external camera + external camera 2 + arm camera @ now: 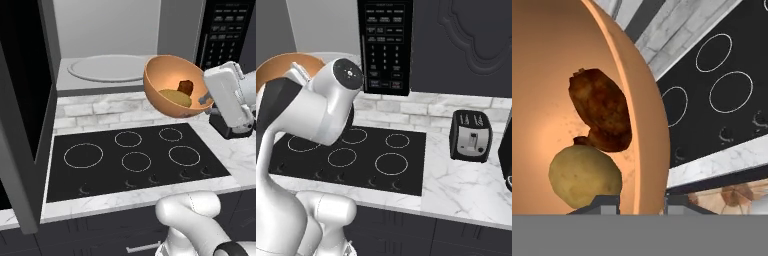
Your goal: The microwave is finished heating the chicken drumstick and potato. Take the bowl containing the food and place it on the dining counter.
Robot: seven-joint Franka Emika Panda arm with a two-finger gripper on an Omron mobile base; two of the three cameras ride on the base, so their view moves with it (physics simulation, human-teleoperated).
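The orange-brown bowl (167,75) hangs in the air in front of the open microwave (107,30), above the back of the cooktop, tilted with its mouth facing up and toward the camera. Inside lie the dark brown chicken drumstick (186,86) and the yellowish potato (176,97). My gripper (204,99) is shut on the bowl's right rim. In the hand view the bowl wall (643,125) runs between my fingertips (604,202), with the drumstick (602,110) above the potato (584,175). A strip of the bowl's rim (276,67) peeks from behind my arm. The dining counter is out of view.
The white turntable (110,67) lies bare in the microwave; its door (20,110) stands open at the left, the keypad (385,45) at the right. Below is a black cooktop (135,155) set in the marble worktop (466,185). A small black toaster (471,135) stands right of it.
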